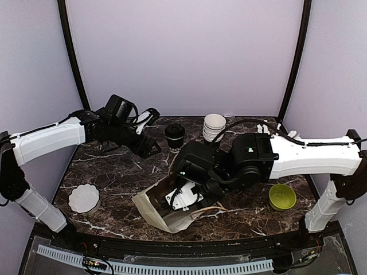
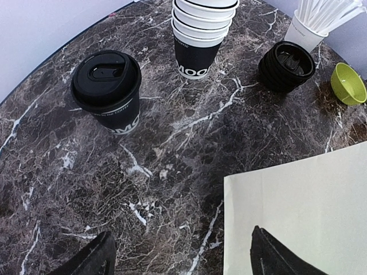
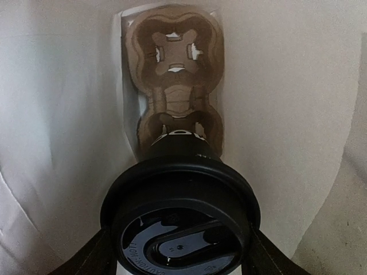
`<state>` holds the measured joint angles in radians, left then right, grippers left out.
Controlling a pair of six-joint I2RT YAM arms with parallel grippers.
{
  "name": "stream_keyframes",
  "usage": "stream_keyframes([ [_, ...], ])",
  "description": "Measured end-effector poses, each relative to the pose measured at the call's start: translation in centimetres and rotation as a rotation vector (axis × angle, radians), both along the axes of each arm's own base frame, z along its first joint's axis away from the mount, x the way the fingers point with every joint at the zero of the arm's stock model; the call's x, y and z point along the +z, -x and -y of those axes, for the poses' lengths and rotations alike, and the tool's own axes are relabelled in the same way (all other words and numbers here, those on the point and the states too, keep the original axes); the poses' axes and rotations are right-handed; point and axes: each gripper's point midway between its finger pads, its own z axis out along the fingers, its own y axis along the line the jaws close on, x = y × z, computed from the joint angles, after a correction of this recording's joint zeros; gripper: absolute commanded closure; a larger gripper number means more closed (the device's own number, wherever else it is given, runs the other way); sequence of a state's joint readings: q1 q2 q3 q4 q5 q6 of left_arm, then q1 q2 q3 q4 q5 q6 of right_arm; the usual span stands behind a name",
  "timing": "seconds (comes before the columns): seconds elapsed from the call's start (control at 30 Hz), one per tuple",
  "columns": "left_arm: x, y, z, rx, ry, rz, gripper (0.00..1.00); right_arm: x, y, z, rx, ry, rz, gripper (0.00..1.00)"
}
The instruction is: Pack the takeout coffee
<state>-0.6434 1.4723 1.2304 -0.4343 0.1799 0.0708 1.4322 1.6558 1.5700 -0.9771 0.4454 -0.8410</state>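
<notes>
My right gripper [image 3: 179, 259] was reaching into the open paper bag [image 1: 150, 211] near the front of the marble table [image 1: 114, 172]. Its fingers [image 3: 86, 260] were pressed against both sides of a lidded coffee cup [image 3: 180, 226]. The cup's base sat over the near pocket of a brown cardboard carrier [image 3: 175, 69] deep in the bag. I could not tell whether it was fully seated.

My left gripper [image 2: 180, 259] hung wide open above the bare tabletop, holding nothing, with one finger over the bag's edge. A second lidded cup [image 2: 107, 86] stood upright toward the back of the table. Near it on the right was a stack of unlidded cups [image 2: 200, 40]. Further right were a stack of black lids [image 2: 287, 66], a cup of white sticks [image 2: 312, 26] and a green bowl [image 2: 348, 83]. A white bowl [image 1: 84, 197] sat at the front left.
</notes>
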Motion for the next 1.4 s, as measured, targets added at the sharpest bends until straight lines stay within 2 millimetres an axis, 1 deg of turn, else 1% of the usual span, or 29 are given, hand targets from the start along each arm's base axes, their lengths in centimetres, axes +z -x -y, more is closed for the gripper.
stream_keyframes([
  [0.17,-1.2,-0.3,-0.1,0.005,-0.022,-0.026,0.17,0.5,-0.7,-0.9,-0.020,-0.065,-0.047,0.48],
  [0.23,-1.3,-0.6,-0.4,0.017,-0.028,-0.030,0.17,1.2,-0.8,-1.3,-0.032,-0.098,-0.083,0.48],
  [0.37,-0.6,-2.0,-1.7,0.064,-0.026,-0.021,0.17,4.0,-0.5,-3.3,-0.027,-0.196,-0.129,0.48],
  [0.47,0.3,-3.3,-2.7,0.101,-0.015,-0.001,0.17,4.8,0.3,-4.2,-0.011,-0.225,-0.158,0.48],
  [0.53,0.6,-3.8,-3.2,0.117,-0.011,0.004,0.17,5.0,0.8,-4.8,-0.005,-0.233,-0.176,0.47],
  [0.6,0.6,-4.1,-3.7,0.131,-0.011,0.004,0.17,4.7,1.3,-5.3,0.001,-0.231,-0.196,0.47],
  [0.7,0.6,-4.2,-3.9,0.135,-0.011,0.003,0.17,4.1,1.8,-5.4,0.009,-0.210,-0.221,0.46],
  [0.77,0.6,-4.2,-3.9,0.135,-0.011,0.003,0.17,4.1,2.1,-5.3,0.009,-0.202,-0.235,0.46],
  [0.93,0.6,-4.2,-4.0,0.138,-0.010,0.004,0.17,6.1,2.8,-6.4,0.026,-0.251,-0.240,0.46],
  [1.0,0.8,-4.2,-4.1,0.138,-0.007,0.005,0.17,6.5,3.2,-6.7,0.037,-0.261,-0.238,0.46],
  [1.07,1.0,-4.1,-4.0,0.136,-0.001,0.009,0.17,6.4,3.4,-6.7,0.039,-0.257,-0.232,0.47],
  [1.13,1.4,-3.9,-4.1,0.132,0.008,0.017,0.17,5.7,3.0,-6.4,0.026,-0.239,-0.207,0.47],
  [1.3,2.3,-3.2,-4.4,0.129,0.025,0.039,0.16,2.5,1.9,-4.5,-0.006,-0.138,-0.141,0.47],
  [1.4,2.4,-3.2,-4.5,0.132,0.024,0.045,0.16,2.0,1.5,-3.5,-0.010,-0.110,-0.114,0.47],
])
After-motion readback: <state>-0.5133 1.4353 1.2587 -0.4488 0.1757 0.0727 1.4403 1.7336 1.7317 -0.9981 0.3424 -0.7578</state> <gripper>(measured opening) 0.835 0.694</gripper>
